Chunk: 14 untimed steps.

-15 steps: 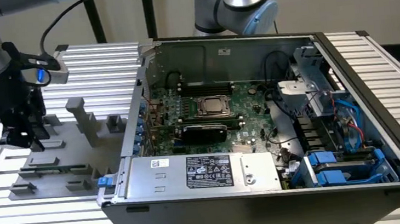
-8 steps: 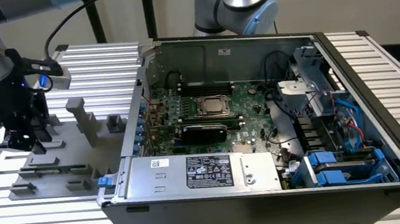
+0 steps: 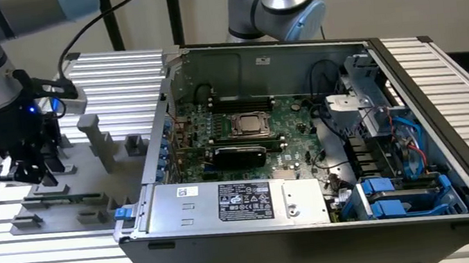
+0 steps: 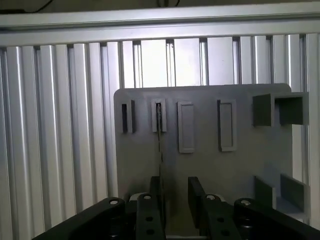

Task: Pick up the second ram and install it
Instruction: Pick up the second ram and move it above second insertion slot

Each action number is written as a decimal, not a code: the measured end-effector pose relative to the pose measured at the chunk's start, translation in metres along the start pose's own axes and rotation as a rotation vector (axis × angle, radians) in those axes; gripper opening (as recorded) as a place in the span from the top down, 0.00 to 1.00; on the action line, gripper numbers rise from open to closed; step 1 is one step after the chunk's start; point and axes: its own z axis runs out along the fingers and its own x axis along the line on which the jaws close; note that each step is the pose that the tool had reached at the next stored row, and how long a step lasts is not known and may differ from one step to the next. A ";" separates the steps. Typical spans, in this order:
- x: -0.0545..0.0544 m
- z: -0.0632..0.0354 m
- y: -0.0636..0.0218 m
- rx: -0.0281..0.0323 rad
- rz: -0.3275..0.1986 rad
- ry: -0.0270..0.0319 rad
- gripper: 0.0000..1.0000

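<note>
The second ram is a thin green strip seen edge-on in the wrist view, standing in a slot of the grey fixture plate. My gripper is open above it, and the strip's edge runs close along the inner face of one black finger. In the exterior view the gripper hangs at the far left over the fixture plate, with the ram lying low in its holders just below. The motherboard sits inside the open computer case.
Grey fixture blocks and a tall post stand on the plate near the gripper. The computer case fills the exterior view's right, with a power supply along its near side. A second arm's base stands behind the case.
</note>
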 end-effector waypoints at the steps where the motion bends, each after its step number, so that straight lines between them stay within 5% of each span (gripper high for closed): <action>1: 0.000 0.0018 0.0000 -0.0001 0.001 0.0000 0.00; 14: 0.008 0.0254 -0.0013 0.0000 0.007 -0.0009 0.00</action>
